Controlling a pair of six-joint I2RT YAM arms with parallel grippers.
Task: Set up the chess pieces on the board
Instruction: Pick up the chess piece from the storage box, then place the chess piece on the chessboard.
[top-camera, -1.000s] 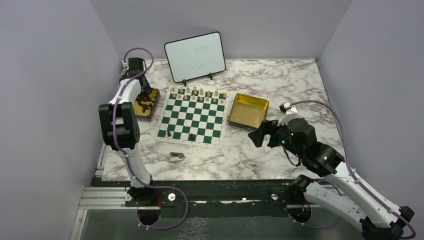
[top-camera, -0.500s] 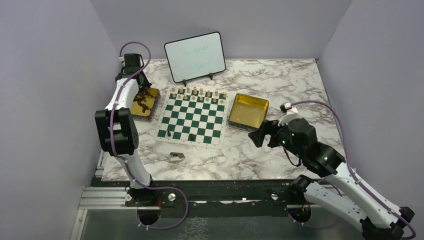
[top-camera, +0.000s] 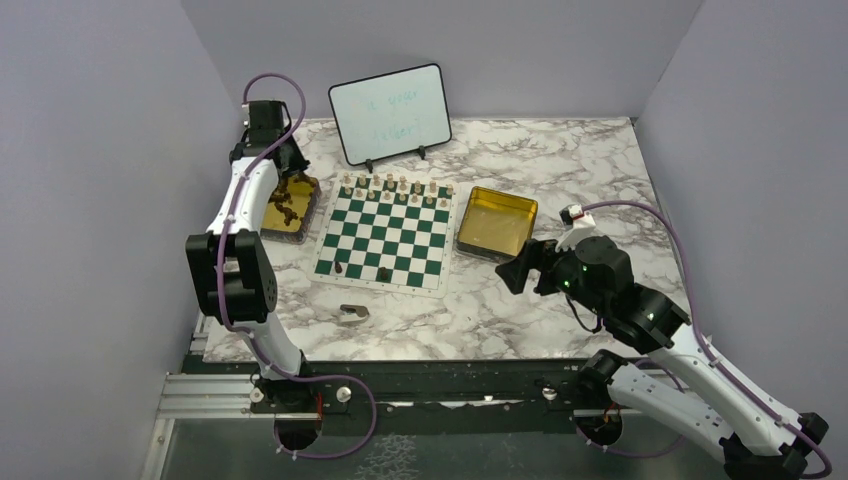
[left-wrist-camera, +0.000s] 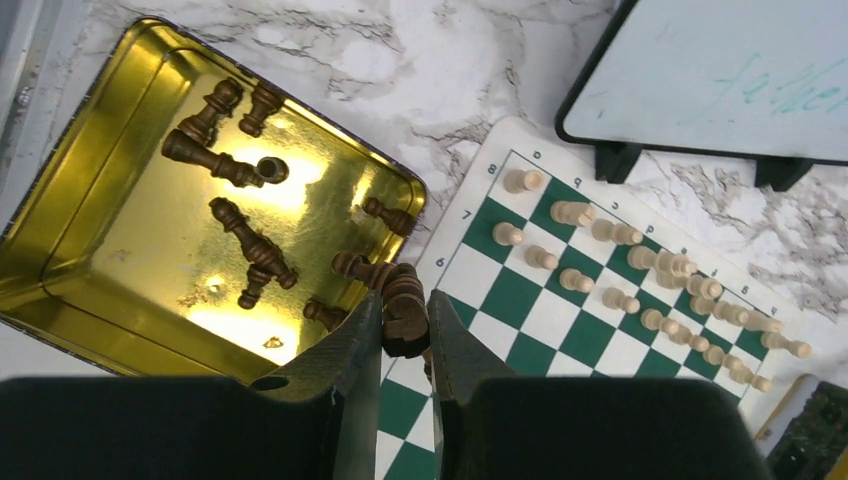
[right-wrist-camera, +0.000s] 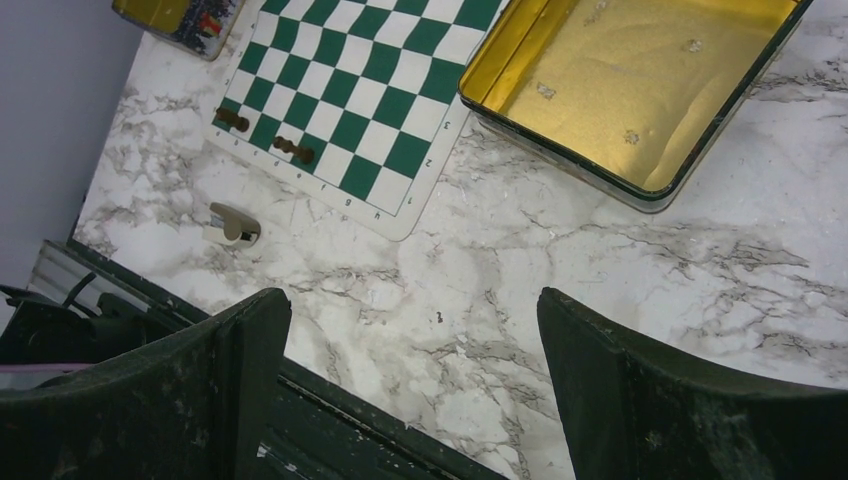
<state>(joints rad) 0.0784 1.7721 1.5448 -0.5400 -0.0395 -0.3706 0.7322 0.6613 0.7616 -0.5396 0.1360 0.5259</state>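
Two rows of light tan chess pieces (top-camera: 395, 186) line the 12 o'clock edge of the green-and-white board (top-camera: 390, 240), and two dark brown pieces (top-camera: 340, 268) sit at its 6 o'clock edge. At the board's 9 o'clock, the left gripper (left-wrist-camera: 403, 300) pinches a ridged dark piece (left-wrist-camera: 405, 325) between narrow fingers above a corner of the gold tin (left-wrist-camera: 100, 180), where more dark figures lie tumbled. At 4 o'clock the right gripper (right-wrist-camera: 415, 310) hangs with fingers spread wide.

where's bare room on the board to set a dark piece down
Middle rows of the board are bare, between the light pieces along the far edge and two dark pieces at the near edge. Near-edge squares right of those two are free too. Crowded: the far two rows.
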